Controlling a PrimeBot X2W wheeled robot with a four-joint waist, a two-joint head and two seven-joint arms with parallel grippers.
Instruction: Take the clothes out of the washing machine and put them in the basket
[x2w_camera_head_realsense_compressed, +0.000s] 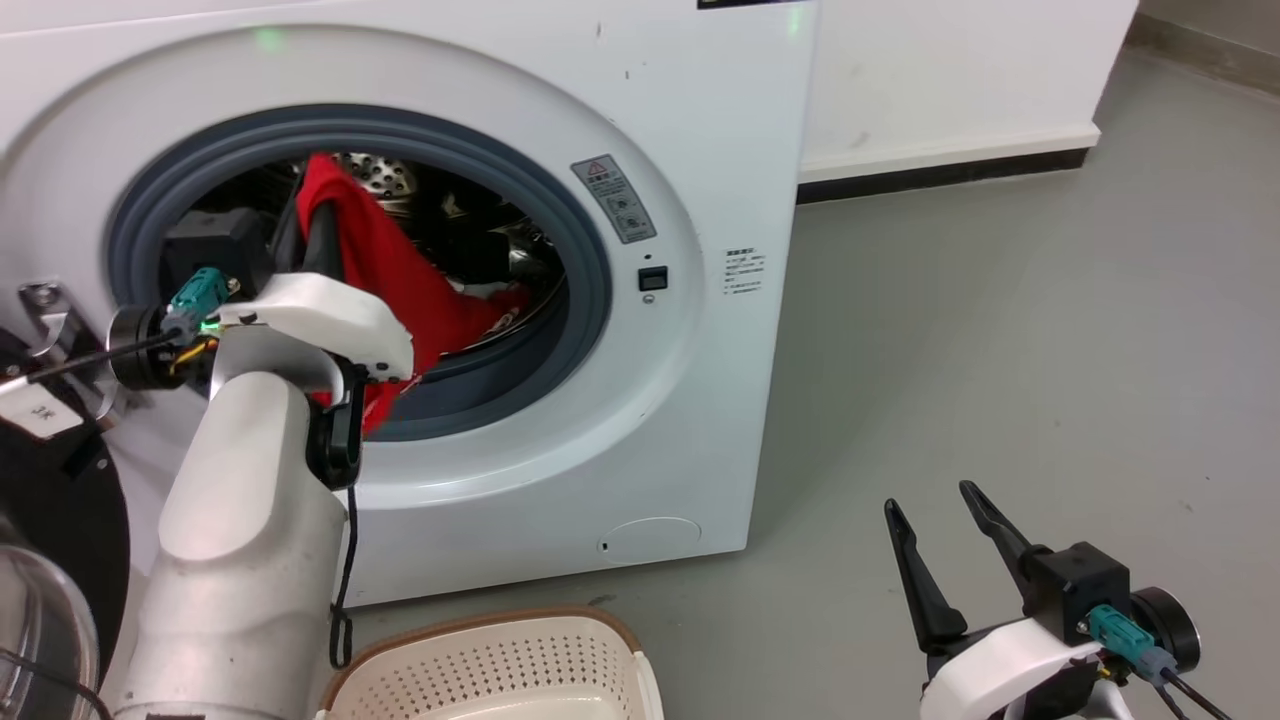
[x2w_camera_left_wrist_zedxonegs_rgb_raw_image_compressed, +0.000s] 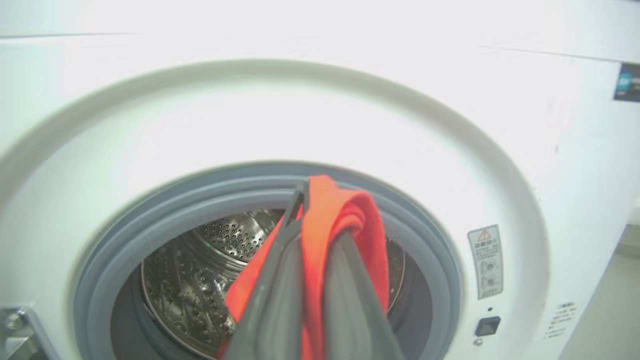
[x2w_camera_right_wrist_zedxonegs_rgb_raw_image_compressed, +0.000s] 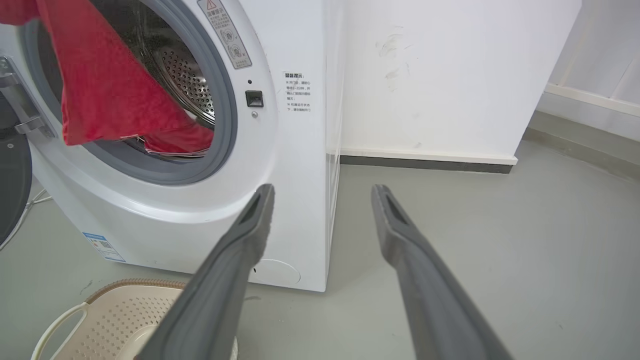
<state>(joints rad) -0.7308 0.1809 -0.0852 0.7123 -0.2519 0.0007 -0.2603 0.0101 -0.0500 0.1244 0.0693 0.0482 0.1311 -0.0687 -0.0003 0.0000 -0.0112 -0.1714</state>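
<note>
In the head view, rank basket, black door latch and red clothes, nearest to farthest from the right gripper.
1. The basket, floor, left of the right gripper.
2. The black door latch, on the washer front.
3. The red clothes, in the porthole.

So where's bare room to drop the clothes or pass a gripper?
Free: the floor right of the washer, around the open right gripper to the wall; inside the basket, where visible. Crowded: the porthole, where the left gripper clamps the clothes.
</note>
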